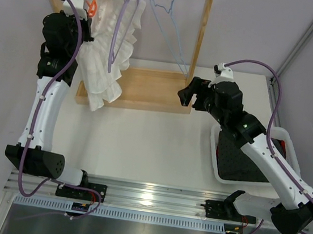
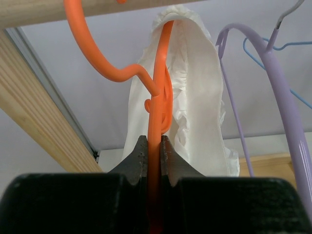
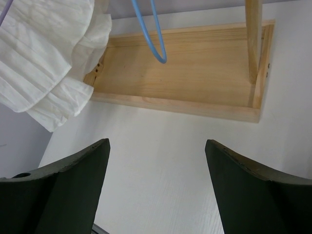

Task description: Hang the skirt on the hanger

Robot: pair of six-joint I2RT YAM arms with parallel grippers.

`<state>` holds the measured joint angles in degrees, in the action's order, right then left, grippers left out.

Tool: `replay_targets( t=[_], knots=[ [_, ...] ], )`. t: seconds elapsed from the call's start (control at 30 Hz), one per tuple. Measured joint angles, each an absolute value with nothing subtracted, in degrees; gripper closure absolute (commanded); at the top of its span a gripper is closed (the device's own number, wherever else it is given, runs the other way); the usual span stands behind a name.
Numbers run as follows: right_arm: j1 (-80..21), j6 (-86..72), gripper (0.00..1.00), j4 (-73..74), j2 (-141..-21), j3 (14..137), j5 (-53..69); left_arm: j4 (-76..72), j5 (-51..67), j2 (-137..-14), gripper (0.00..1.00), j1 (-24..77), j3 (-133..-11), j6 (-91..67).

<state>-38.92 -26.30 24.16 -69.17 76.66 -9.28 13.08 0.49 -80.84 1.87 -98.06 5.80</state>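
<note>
Hovering over the bench (image 3: 161,131), the right claw (image 3: 156,146) gapes empty. Farther up, the left claw (image 2: 154,148) is clamped on the hanger (image 2: 159,92), its hook apparently over the wooden rail (image 2: 29,12). The skirt (image 2: 195,97) drapes from it, so only letting go seems left.
</note>
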Motion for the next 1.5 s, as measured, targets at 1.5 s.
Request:
replay_targets(
  t=[1.5],
  knots=[
    [-36.5,-26.9,0.16,20.4,-73.0,75.7,-4.0,13.8,-4.3,-91.5,1.00,-1.8,-108.6,6.0]
  ],
)
